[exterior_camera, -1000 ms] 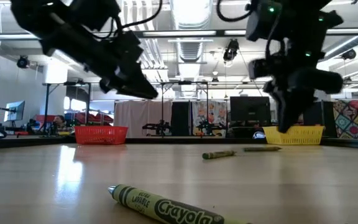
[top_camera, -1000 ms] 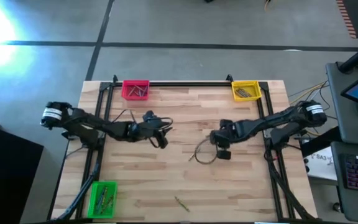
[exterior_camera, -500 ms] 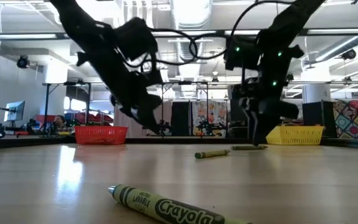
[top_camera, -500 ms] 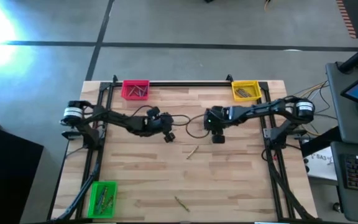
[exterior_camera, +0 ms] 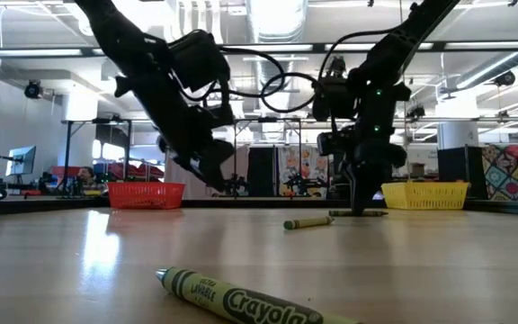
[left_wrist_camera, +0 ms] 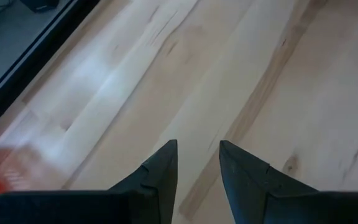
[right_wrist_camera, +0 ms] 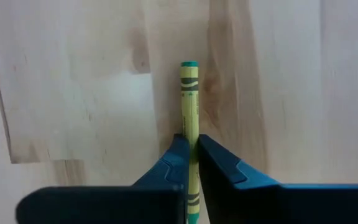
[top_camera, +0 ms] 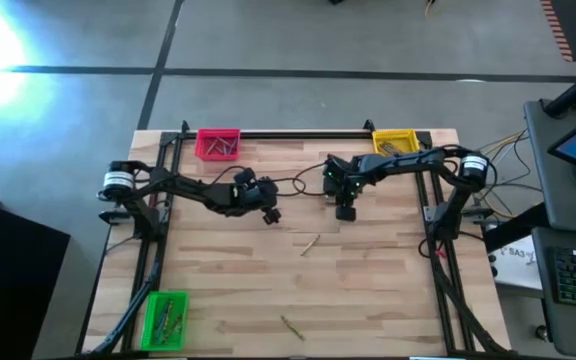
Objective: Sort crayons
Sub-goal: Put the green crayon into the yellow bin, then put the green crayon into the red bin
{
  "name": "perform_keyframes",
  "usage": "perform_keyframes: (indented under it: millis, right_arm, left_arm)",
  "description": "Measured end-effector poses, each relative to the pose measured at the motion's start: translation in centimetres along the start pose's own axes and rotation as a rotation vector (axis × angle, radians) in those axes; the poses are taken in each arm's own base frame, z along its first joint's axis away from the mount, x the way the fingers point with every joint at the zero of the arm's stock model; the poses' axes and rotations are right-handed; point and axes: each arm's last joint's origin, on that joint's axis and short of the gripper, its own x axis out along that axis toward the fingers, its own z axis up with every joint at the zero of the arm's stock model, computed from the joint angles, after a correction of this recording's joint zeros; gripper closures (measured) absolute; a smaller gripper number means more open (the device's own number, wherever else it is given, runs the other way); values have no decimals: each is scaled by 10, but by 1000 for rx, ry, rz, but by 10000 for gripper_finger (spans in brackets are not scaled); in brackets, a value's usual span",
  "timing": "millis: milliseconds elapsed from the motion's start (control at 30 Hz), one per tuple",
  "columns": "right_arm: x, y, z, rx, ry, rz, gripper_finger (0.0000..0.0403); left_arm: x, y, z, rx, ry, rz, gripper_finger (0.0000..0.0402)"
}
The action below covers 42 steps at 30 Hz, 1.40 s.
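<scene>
My right gripper [top_camera: 345,211] stands at the table's far middle, shut on an olive-yellow crayon [right_wrist_camera: 189,99] that lies on the wood; in the low view its fingers [exterior_camera: 360,203] reach down to the table. My left gripper [top_camera: 271,216] hovers to its left, a little open and empty [left_wrist_camera: 197,152], over bare wood. A second olive crayon [top_camera: 310,243] lies flat at the table's middle, and a third [top_camera: 291,326] lies near the front edge, close in the low view [exterior_camera: 241,301]. My right gripper pinches the crayon's long sides [right_wrist_camera: 190,138] between its two fingers, about at mid-length. The fingers come from above, pointing down. The crayon runs lengthwise through the gap between them, and its tip [right_wrist_camera: 189,65] sticks out ahead. In the low view it lies level [exterior_camera: 358,213] on the table.
A pink bin [top_camera: 218,143] and a yellow bin [top_camera: 395,146] stand at the far edge, and a green bin [top_camera: 165,318] stands at the near left corner; each holds crayons. Cables hang between the arms. A black frame runs along the table's sides.
My right gripper has gone toward the table's far edge and a little left, and down to the table at the crayon. My left gripper has gone down and a little toward the far edge. The two loose crayons have stayed in place.
</scene>
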Motion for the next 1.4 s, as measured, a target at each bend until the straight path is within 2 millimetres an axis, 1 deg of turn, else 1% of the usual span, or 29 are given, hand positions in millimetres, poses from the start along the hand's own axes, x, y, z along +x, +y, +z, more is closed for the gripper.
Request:
perform_keyframes:
  millis: [100, 167, 267, 333, 400, 467, 533, 633, 733, 900, 1000, 1100, 1267, 1400]
  right_arm:
    - [-7, 0, 0, 33, -13, -13, 388]
    - [-16, 0, -2, 44, -9, -72, 388]
    - [-40, -5, -1, 65, -72, -180, 389]
    - [-56, -10, -4, 113, -100, -238, 390]
    - [-71, -20, -10, 205, -128, -317, 390]
    - [-88, -31, -17, 331, -160, -444, 390]
    - [-104, -41, -26, 419, -177, -563, 390]
    - [-118, -55, -41, 518, -154, -693, 390]
    - [-128, -69, -55, 596, -137, -756, 390]
    - [-127, -88, -76, 698, -80, -781, 390]
    - [-122, -98, -85, 711, -24, -797, 385]
    - [-116, -104, -89, 677, 56, -838, 371]
    - [-105, -110, -91, 603, 194, -908, 335]
    - [-99, -111, -91, 600, 212, -892, 314]
  left_arm:
    - [-3, 2, -2, -4, 23, 5, 299]
    - [-5, 4, -2, -25, 24, 6, 299]
    - [-8, 6, -5, -46, 19, 4, 299]
    - [-10, 8, -7, -59, 6, -6, 299]
    - [-11, 10, -13, -68, -11, -10, 299]
    - [-14, 13, -19, -82, -32, -16, 299]
    - [-18, 18, -23, -105, -68, -25, 299]
    - [-25, 25, -30, -132, -110, -35, 299]
    - [-34, 31, -32, -176, -184, -55, 299]
    - [-46, 39, -36, -219, -274, -79, 299]
    - [-51, 43, -38, -240, -308, -88, 300]
    - [-55, 45, -41, -243, -313, -90, 300]
    - [-57, 47, -43, -246, -318, -92, 299]
    - [-56, 47, -43, -245, -316, -89, 300]
